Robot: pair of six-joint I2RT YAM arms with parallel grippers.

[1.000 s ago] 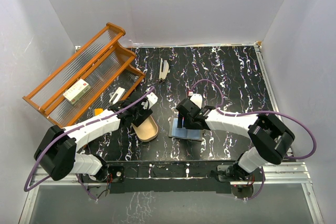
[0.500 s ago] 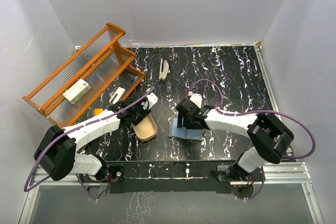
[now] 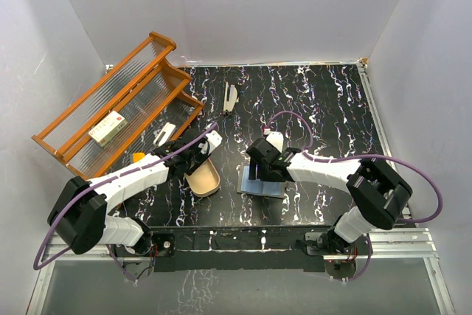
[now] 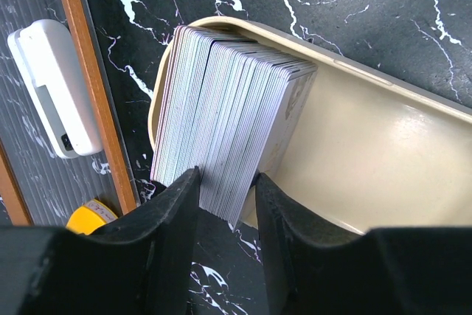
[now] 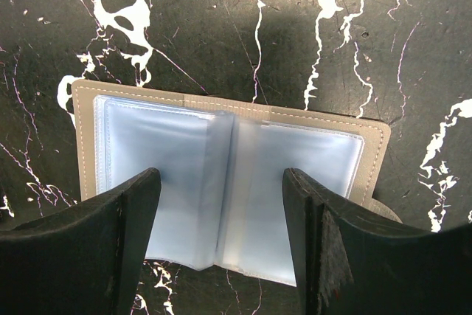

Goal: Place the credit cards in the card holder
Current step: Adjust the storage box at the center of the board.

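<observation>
Credit cards: a tight pale stack, stood on edge at one end of a tan oval tray, which lies near and left of centre on the black marbled table. Left gripper: set over the edge of the stack, its jaws drawn in from the wider stance of a second ago and now narrow; both fingers are seen touching a thick slice of cards caught between them, and the rest of the stack is left outside the jaws. Card holder: laid open and flat just right of the tray, bluish sleeves upward, no card seen in them. Right gripper: held wide, one finger over each half of the holder, unchanged over the same second; whether the holder is pressed down cannot be told. Status: the pinch is judged the start of a pick; the lift and the carry rightward to the sleeves are not yet done, and several cards may be taken at once
</observation>
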